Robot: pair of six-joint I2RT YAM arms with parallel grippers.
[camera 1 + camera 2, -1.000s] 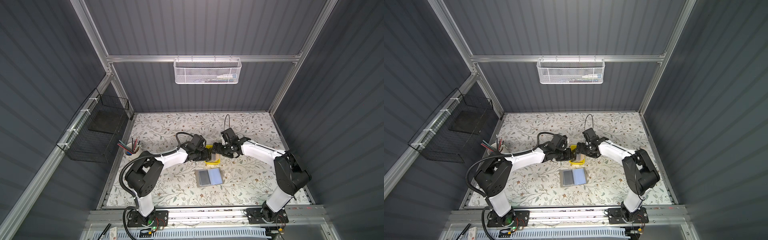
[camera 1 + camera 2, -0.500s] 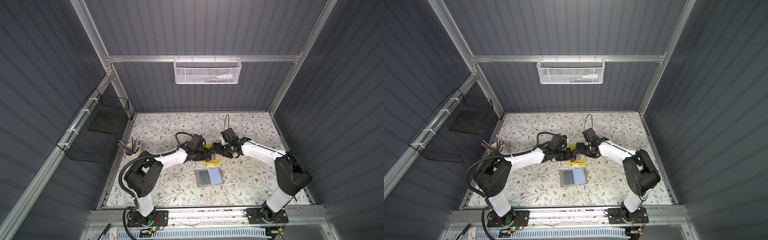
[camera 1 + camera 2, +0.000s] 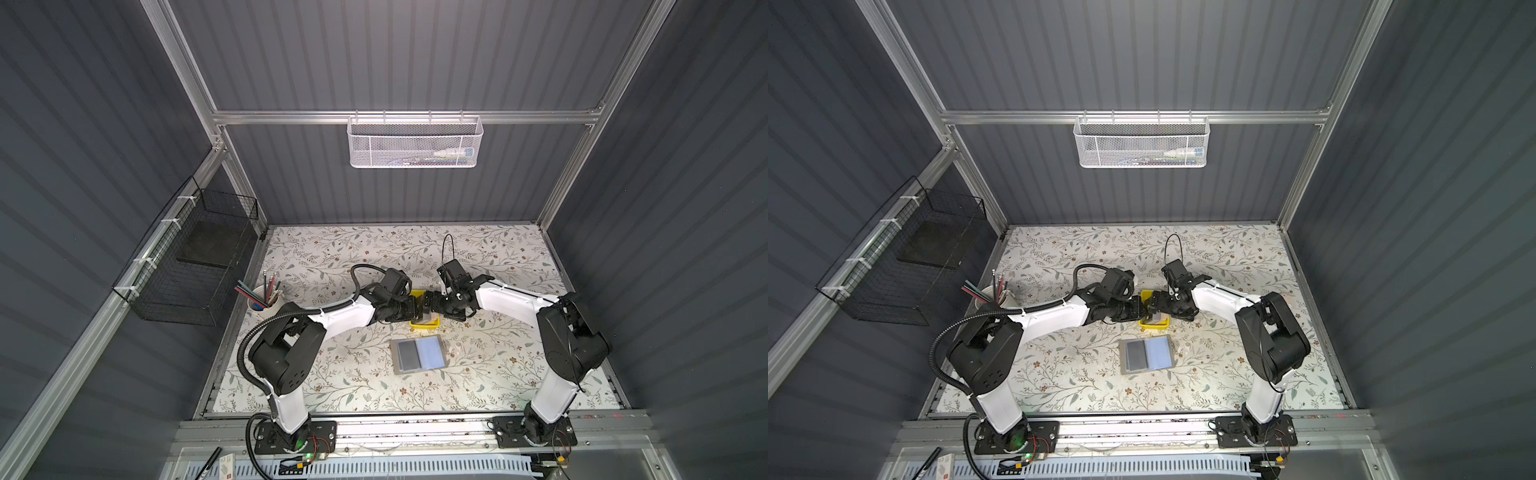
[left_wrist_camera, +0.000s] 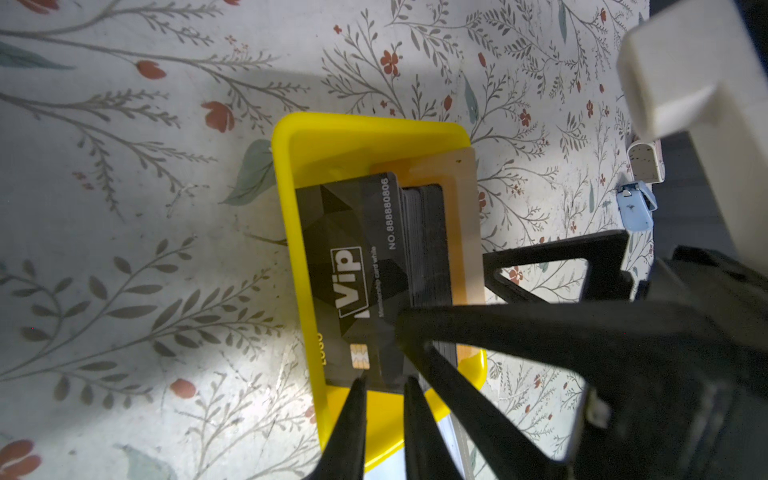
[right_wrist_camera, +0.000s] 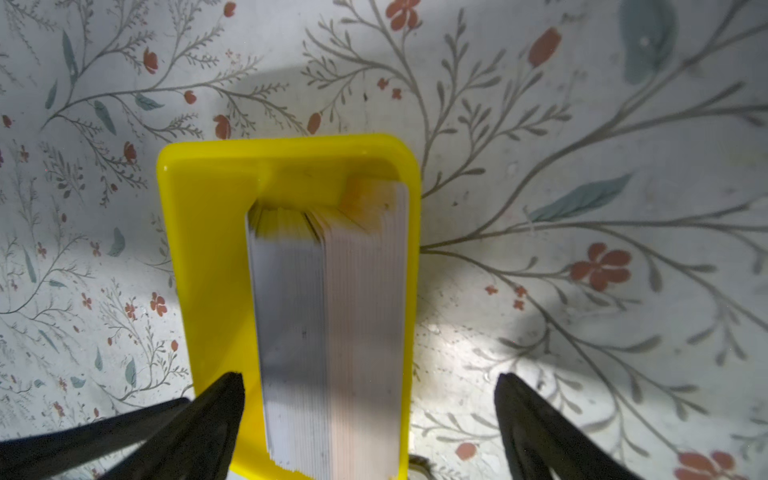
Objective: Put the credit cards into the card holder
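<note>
The credit cards stand on edge as a stack in a yellow tray, with a tan one at the back. The front black "VIP" card leans away from the stack. My left gripper is nearly closed, a narrow gap showing, its tips at that card's near end. My right gripper is open wide around the stack; its fingers stand clear of the cards. Both grippers meet over the tray in both top views. The grey card holder lies open in front of the tray.
A cup of pencils stands at the left edge of the flowered table. A black wire basket hangs on the left wall and a white mesh basket on the back rail. Small things lie at the table's right edge.
</note>
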